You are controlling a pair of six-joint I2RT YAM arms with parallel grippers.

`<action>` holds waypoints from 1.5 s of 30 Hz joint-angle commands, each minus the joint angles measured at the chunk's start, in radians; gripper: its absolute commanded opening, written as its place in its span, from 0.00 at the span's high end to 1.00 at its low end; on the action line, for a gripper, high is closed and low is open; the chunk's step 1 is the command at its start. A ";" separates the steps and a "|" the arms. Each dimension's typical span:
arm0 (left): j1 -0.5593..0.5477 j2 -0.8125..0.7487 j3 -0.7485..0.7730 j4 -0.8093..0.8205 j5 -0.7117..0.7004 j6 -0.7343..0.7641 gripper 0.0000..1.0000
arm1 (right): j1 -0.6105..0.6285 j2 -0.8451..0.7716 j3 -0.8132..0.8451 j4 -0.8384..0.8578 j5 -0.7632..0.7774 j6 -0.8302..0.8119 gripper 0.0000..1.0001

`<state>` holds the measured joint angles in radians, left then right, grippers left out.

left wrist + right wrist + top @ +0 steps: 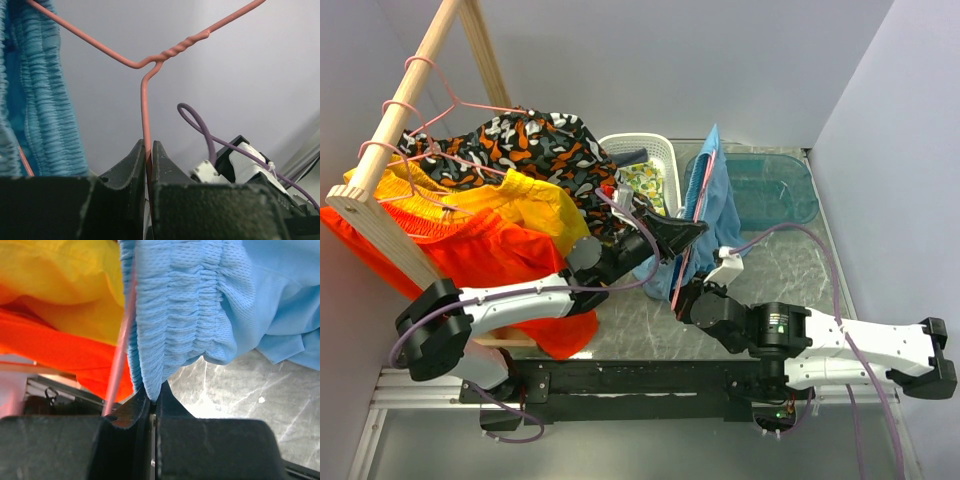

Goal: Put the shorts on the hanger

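Observation:
The light-blue shorts (717, 195) hang in the air above the table's middle, draped along the pink wire hanger (696, 210). My left gripper (694, 229) is shut on the hanger; in the left wrist view (148, 149) the wire (144, 110) runs between the pads, below its twisted neck. The shorts' ribbed waistband (47, 100) hangs at the left there. My right gripper (682, 294) is below the shorts. In the right wrist view (154, 396) it is shut on the waistband's lower edge (180, 310), with the hanger wire (121, 357) just left of the fingers.
A wooden rack (395, 130) at the left carries yellow shorts (510, 200), orange shorts (490, 255) and black, orange and white patterned shorts (535, 145) on pink hangers. A white basket (655, 165) and a teal tray (770, 185) stand at the back.

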<state>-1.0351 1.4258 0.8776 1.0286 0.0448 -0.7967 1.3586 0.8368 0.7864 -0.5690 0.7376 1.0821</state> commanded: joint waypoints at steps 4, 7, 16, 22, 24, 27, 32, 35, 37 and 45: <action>0.067 0.025 0.090 0.266 -0.042 0.037 0.99 | 0.083 0.005 0.071 -0.117 -0.009 0.024 1.00; 0.087 0.050 0.106 0.271 -0.037 0.027 0.99 | 0.099 0.007 0.080 -0.132 -0.014 0.030 1.00; 0.125 0.099 0.107 0.286 -0.011 -0.010 0.99 | 0.129 -0.002 0.112 -0.219 0.006 0.101 1.00; 0.122 0.099 0.044 0.300 0.003 -0.016 0.99 | 0.129 -0.074 0.149 -0.233 0.029 0.108 1.00; 0.124 0.099 0.028 0.300 0.006 -0.018 0.99 | 0.129 -0.074 0.169 -0.239 0.032 0.095 1.00; 0.115 0.102 0.020 0.281 0.012 -0.015 0.99 | 0.129 -0.056 0.211 -0.241 0.034 0.069 1.00; 0.092 0.113 0.012 0.258 0.021 -0.021 0.99 | 0.122 -0.019 0.287 -0.282 0.087 0.079 1.00; 0.086 0.091 0.004 0.204 0.052 -0.050 0.99 | 0.083 -0.034 0.320 -0.350 0.111 0.076 1.00; 0.081 0.068 0.027 0.122 0.098 -0.061 0.99 | 0.018 -0.071 0.326 -0.353 0.103 0.047 1.00; 0.073 -0.027 0.083 -0.319 0.145 -0.133 0.99 | -0.274 -0.113 0.263 -0.152 -0.173 -0.215 0.95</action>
<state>-0.9543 1.4895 0.8829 0.9176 0.1349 -0.8883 1.1713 0.7227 1.0546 -0.8413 0.6716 1.0027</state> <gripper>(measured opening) 0.094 0.028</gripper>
